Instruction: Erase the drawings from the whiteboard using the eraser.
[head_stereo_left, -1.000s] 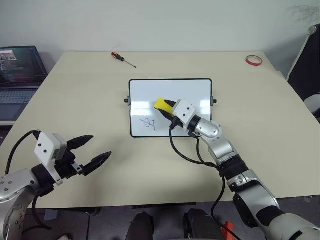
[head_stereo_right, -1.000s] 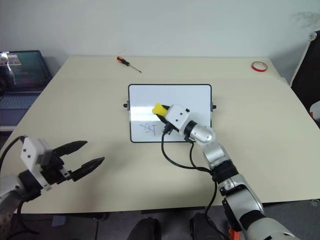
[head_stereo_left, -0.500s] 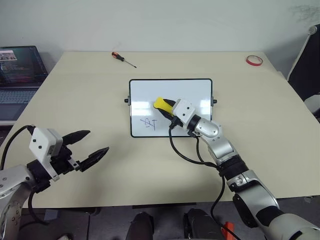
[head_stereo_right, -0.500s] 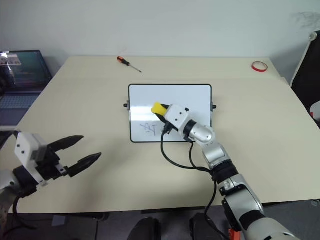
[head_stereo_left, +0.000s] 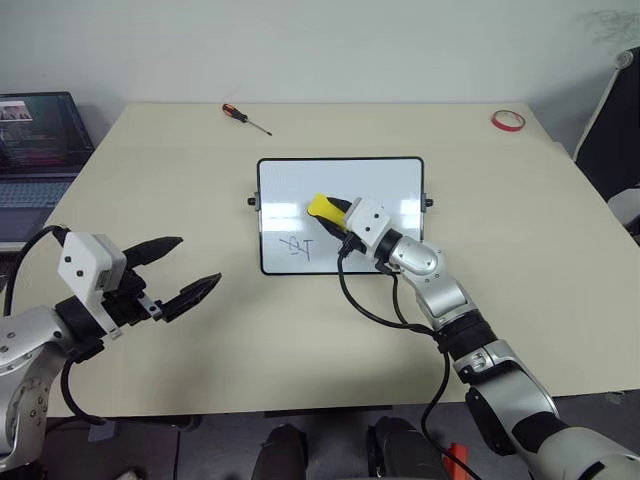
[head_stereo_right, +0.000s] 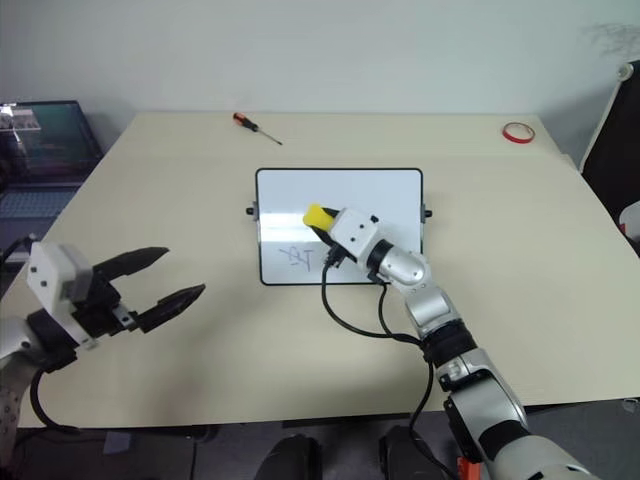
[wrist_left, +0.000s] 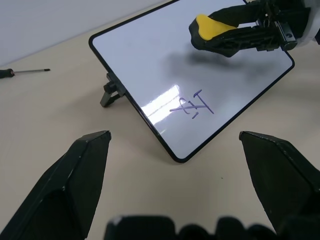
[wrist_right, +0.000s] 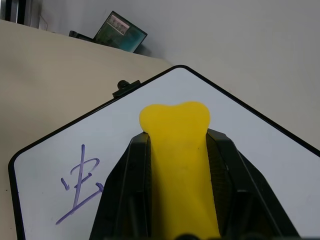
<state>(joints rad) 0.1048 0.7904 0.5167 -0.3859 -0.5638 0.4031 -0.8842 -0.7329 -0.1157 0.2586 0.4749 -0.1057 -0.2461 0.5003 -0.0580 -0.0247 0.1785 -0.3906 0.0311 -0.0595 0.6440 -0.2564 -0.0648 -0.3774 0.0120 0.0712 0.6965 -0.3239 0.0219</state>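
The left claw has risen slightly, fingers spread apart, holding nothing. The right claw stays clamped on the eraser over the whiteboard, above the drawings.

The beige table bears the whiteboard under the right gripper, a screwdriver far beyond it, and red tape ring off to its right.

The whiteboard looks glossy, mirroring light; the desk is matt and smooth; the eraser looks matt.
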